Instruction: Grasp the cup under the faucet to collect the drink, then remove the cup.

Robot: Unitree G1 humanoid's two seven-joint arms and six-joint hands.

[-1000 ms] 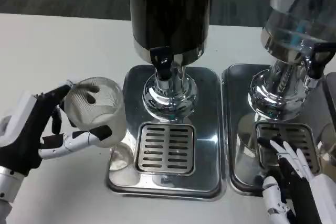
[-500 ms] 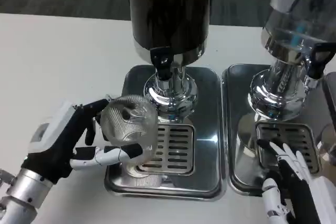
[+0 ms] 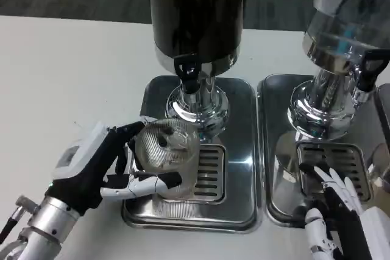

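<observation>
While gripping a clear ribbed plastic cup over the slotted steel drip tray, left hand at seven o'clock of the black faucet, right hand at four o'clock, fingers spread, holding nothing.

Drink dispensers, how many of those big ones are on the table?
2. The dark drink dispenser stands at the middle on its shiny metal drip tray; the clear drink dispenser stands at the right edge, partly cut off.

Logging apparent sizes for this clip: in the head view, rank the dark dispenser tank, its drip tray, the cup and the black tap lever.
1. Drip tray; the dark dispenser tank looks similar but is cropped, so unsure.
2. Cup, in the left robot hand.
3. Black tap lever.
</observation>
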